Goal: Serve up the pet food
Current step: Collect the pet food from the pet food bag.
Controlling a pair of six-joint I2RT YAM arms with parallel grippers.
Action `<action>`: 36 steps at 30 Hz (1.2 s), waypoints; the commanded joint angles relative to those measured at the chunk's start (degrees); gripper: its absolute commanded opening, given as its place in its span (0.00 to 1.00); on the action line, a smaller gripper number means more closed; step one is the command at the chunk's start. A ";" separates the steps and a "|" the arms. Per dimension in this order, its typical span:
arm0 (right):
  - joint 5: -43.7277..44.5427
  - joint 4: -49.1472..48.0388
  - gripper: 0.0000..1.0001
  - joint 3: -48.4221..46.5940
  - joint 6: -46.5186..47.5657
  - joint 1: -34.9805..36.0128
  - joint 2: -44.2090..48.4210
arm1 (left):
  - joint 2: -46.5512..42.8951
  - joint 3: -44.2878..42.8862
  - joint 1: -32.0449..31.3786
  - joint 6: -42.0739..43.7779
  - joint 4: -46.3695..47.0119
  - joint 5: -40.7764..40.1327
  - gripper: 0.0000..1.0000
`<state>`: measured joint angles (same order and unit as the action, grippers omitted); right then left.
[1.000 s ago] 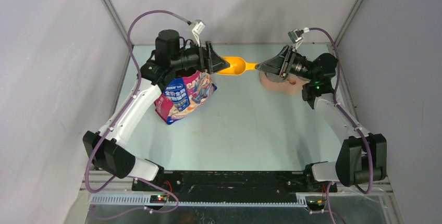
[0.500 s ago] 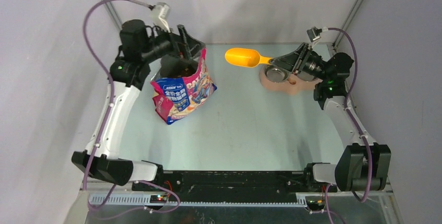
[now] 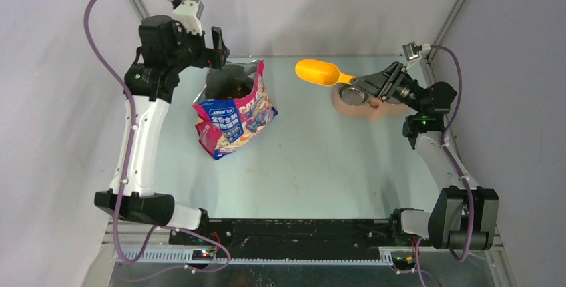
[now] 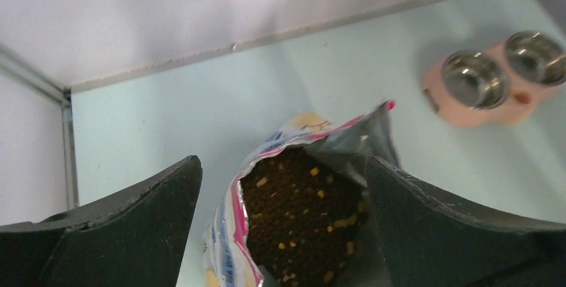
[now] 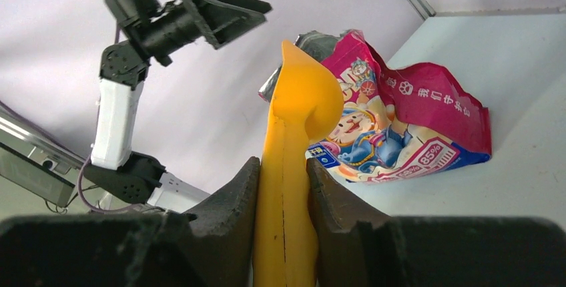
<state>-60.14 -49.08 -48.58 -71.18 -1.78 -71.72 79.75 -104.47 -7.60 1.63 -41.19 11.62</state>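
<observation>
The pet food (image 4: 300,213) is dark brown kibble filling the open pink-and-blue bag (image 3: 233,117), which stands at the back left of the table. My left gripper (image 3: 217,47) hangs open above and behind the bag's mouth. In the left wrist view its fingers (image 4: 133,220) stand wide on either side of the opening, touching nothing. My right gripper (image 3: 366,84) is shut on the handle of the yellow scoop (image 3: 317,72). The scoop is in the air, its bowl pointing left toward the bag. In the right wrist view the scoop (image 5: 300,100) rises between the gripper's pads (image 5: 233,200).
A pink double pet bowl (image 3: 382,111) with two steel cups sits at the back right, under the right gripper. It shows again in the left wrist view as the bowl stand (image 4: 467,112). Metal frame posts and grey walls close in the table's back and sides.
My left gripper has opened and pulled back up and to the left, away from the bag's mouth. The right arm has drawn the scoop to the right, toward the bowls.
</observation>
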 commanded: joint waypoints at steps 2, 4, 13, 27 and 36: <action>0.74 -6.56 0.00 -0.29 -1.49 0.21 1.35 | 2.09 1.15 0.96 5.03 -3.65 -4.78 1.00; 1.24 -4.84 0.00 -0.29 -1.29 0.32 1.57 | 2.24 1.86 1.00 6.13 -3.90 -5.36 1.00; 3.57 2.37 0.00 -0.28 1.46 0.27 2.13 | 3.98 2.07 0.94 11.46 -7.67 -7.06 0.96; 4.02 4.54 0.00 -0.29 3.51 0.48 2.81 | 13.84 -2.33 0.95 15.17 -12.29 -5.98 0.76; 3.80 4.78 0.00 -0.29 3.77 0.37 2.76 | 15.56 -6.82 1.58 14.09 -16.16 0.94 0.74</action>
<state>-57.14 -43.22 -48.53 -68.31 -1.56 -70.65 97.01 -108.57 -6.94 15.53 -56.34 7.84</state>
